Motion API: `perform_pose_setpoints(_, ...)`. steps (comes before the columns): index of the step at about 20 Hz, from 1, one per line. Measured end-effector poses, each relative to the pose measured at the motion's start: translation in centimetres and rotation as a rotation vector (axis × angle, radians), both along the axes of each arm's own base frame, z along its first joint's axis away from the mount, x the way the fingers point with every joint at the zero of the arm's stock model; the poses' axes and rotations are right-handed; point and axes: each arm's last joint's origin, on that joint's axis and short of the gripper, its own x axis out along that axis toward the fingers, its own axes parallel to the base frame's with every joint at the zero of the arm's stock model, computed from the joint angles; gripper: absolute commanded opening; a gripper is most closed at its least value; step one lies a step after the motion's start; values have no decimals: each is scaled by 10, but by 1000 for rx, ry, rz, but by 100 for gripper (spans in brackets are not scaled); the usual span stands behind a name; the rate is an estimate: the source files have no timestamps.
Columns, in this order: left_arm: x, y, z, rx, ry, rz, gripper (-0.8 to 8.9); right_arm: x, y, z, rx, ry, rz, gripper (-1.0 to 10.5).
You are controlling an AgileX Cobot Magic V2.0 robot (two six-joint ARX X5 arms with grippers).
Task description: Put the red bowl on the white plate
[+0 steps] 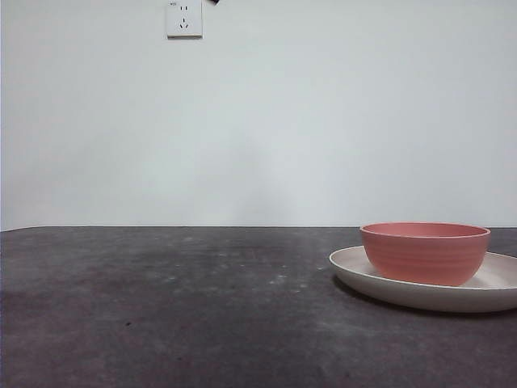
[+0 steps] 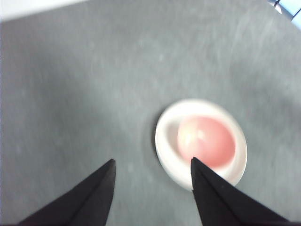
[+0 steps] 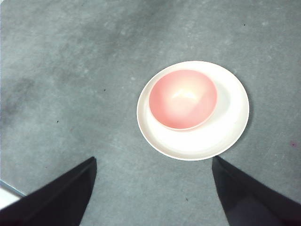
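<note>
While the left part of the dark table [image 1: 161, 307] lies bare in the front view, the red bowl [image 1: 425, 252] stands upright inside the white plate [image 1: 355, 271] near the table's right edge, its base resting on the plate's floor and its wall set off-centre, closer to one side of the raised rim. Both arms hang high above and well apart from the pair: the left gripper [image 2: 153, 169] shows its two black jaws half open and empty over the blurred plate [image 2: 164, 141] and bowl [image 2: 207, 141], and the right gripper [image 3: 153, 167] likewise holds nothing, its jaws fully parted, though narrower than the plate [image 3: 221, 136] that carries the bowl [image 3: 183, 99]. Judged from this arrangement, the placing appears complete. The bowl looks light, stiff and matte, probably a moulded plastic or bamboo-fibre ware, so it should neither deform nor slip readily; its faint ridges offer some friction. A hold, if needed, would best pinch the rim, one jaw inside and one outside, since the wall curves too broadly for a span across. A wall socket [image 1: 184, 19] marks the upper background.
</note>
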Motion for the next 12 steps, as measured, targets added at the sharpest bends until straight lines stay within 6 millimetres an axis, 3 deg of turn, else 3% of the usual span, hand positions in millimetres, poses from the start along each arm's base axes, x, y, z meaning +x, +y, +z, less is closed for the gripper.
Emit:
perform_pose_setpoints(5, -37, 22, -48, -29, 92, -113, 257, 0, 0, 0, 0, 1, 0, 393)
perform_pose_setpoints(12, -79, 46, -78, -107, 161, -240, 257, -1, 0, -2, -3, 23, 0, 393)
